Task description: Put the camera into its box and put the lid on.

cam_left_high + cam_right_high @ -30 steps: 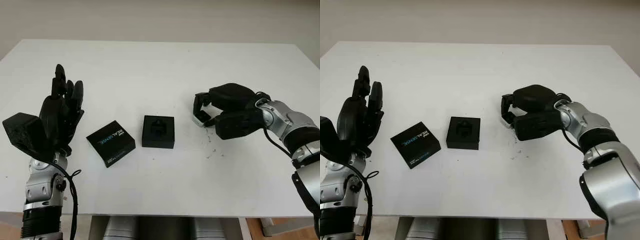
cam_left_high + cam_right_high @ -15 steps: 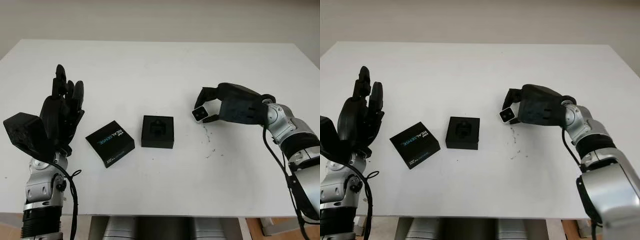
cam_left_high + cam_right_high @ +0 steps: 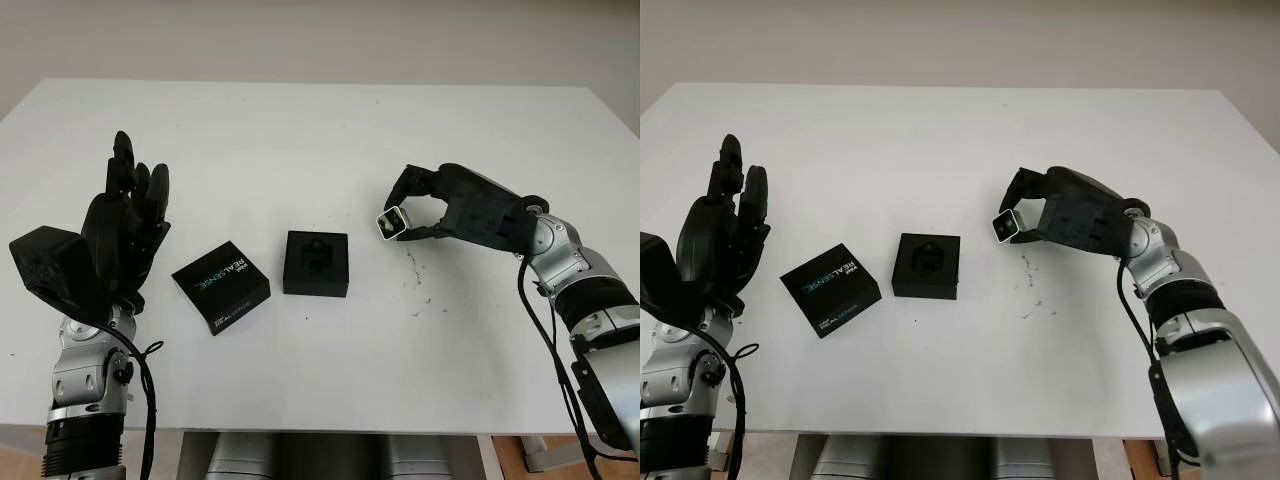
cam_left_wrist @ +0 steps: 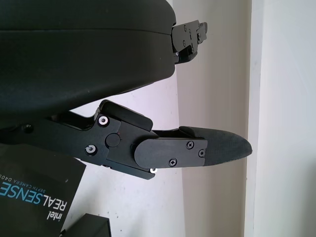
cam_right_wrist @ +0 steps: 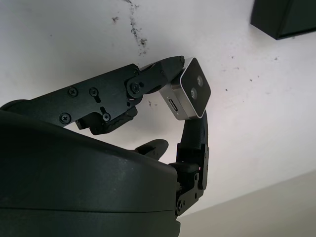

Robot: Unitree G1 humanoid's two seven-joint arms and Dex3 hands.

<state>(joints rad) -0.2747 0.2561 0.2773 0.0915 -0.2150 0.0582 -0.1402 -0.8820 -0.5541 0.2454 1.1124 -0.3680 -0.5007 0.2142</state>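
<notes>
My right hand (image 3: 412, 214) is shut on the small silver camera (image 3: 390, 223), pinching it between fingertips (image 5: 168, 69) a little above the table, right of the box. In the right wrist view the camera (image 5: 189, 91) shows its two lenses and a side port. The open black box (image 3: 316, 263) with its moulded insert sits at the table's middle. Its black lid (image 3: 221, 286), printed REALSENSE, lies flat just left of the box. My left hand (image 3: 122, 225) is open, held upright at the left of the table, beside the lid (image 4: 29, 197).
The white table (image 3: 320, 140) stretches wide behind the objects. Small dark specks (image 3: 425, 295) mark the surface below the right hand. The table's front edge (image 3: 330, 428) runs close to both arms.
My right hand has turned a little and lifted the camera off the table, carrying it slightly left toward the box. The box, lid and left hand have kept their places.
</notes>
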